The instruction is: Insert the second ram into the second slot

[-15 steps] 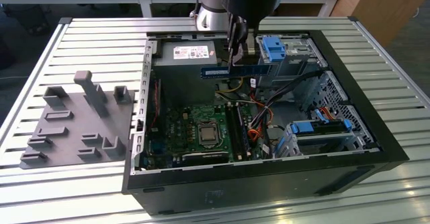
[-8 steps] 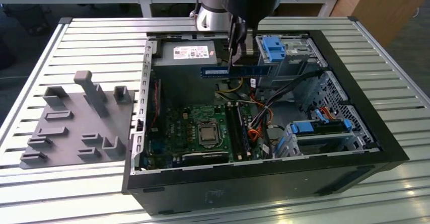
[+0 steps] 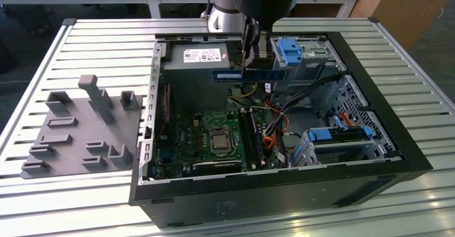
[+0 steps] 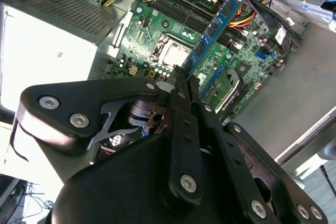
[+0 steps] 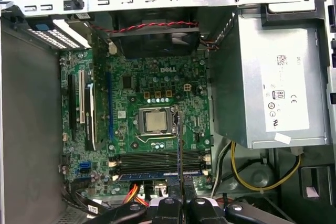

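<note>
The arm [image 3: 265, 0] was pointed straight down over the open computer case [image 3: 249, 199], its gripper [image 3: 254, 64] pinched on the blue memory stick [image 3: 235, 75], which was held level above the motherboard [image 3: 199, 136].

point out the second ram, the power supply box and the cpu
second ram [image 4: 216, 25], second wrist view, middle of the blue stick
power supply box [image 5: 252, 77], first wrist view, its grey side panel
cpu [image 5: 156, 122], first wrist view, centre of its metal lid
</note>
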Motion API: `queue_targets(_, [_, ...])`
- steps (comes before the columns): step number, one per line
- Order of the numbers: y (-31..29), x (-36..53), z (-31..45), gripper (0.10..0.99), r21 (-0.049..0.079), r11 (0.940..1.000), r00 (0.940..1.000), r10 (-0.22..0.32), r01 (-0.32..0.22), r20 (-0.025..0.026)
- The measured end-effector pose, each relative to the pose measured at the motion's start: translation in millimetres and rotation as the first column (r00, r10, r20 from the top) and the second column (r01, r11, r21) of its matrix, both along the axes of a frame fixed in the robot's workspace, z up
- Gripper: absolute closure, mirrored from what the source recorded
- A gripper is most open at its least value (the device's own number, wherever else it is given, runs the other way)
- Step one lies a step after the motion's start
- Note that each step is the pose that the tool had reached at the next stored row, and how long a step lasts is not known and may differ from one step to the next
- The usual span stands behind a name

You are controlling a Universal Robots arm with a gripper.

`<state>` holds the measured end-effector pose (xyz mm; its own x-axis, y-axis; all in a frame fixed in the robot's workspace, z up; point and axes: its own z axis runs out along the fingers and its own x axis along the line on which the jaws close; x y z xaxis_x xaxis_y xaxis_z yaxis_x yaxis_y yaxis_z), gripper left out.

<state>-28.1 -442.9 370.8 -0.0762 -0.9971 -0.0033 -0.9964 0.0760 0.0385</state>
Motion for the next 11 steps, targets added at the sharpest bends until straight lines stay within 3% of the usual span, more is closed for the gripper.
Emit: queue_targets(11, [0.0,0.0,-0.3,0.949,0.0,0.9997,0.9997,-0.026,0.026,0.0])
